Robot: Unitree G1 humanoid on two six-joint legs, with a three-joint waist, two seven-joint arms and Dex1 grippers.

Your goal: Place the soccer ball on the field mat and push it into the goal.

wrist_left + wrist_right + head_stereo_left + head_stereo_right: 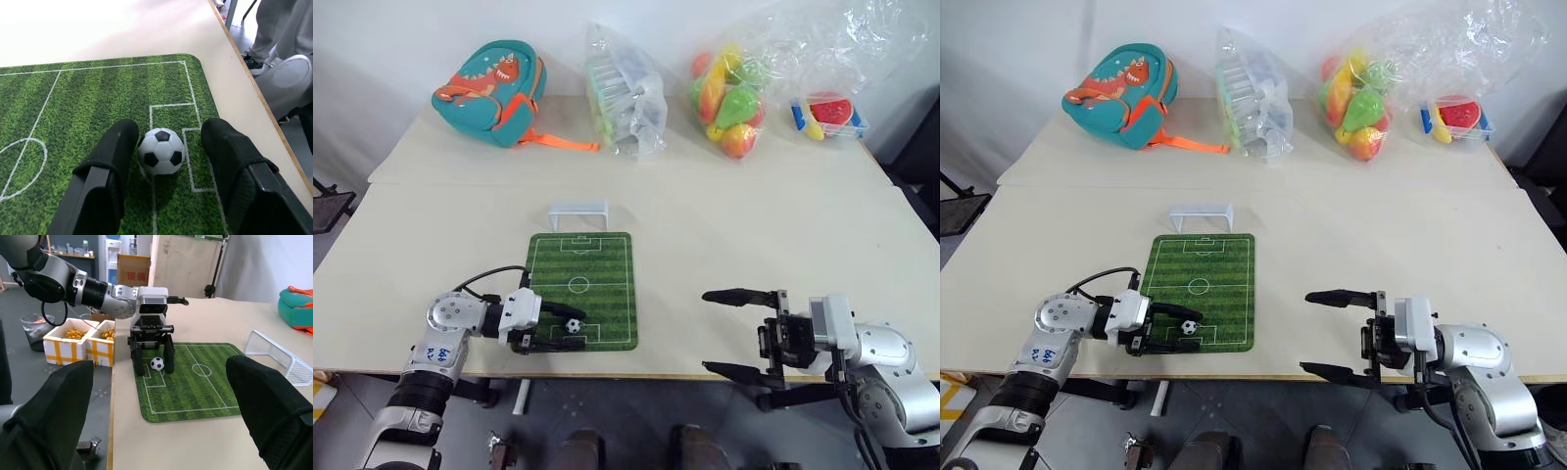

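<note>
**Ball resting on mat between parted left fingers**

Ball position: I see the soccer ball (161, 151) resting on the field mat (602, 264), at the penalty-box lines of the mat's near end, close to the bench's front edge. The goal (578, 211) stands on the bench (754, 225) just beyond the mat's far short edge, well apart from the ball.

Left end effector (551, 328): it reaches in from the mat's left side, low over the near end. Its two black fingers (110, 161) stand parted, one on each side of the ball. In the left wrist view, one finger sits right against the ball, and I cannot tell whether it touches; the other stands clear with a strip of green showing between. The ball sits on the mat and is not gripped.

Right end effector (736, 331): it hangs at the bench's front edge, to the right of the mat and apart from it, pointing toward the left. Its fingers are spread wide and hold nothing.

Other items: along the far side of the bench I see a teal backpack (491, 90), a clear bag of plastic items (626, 98) and a bag of toy fruit (729, 98).
</note>
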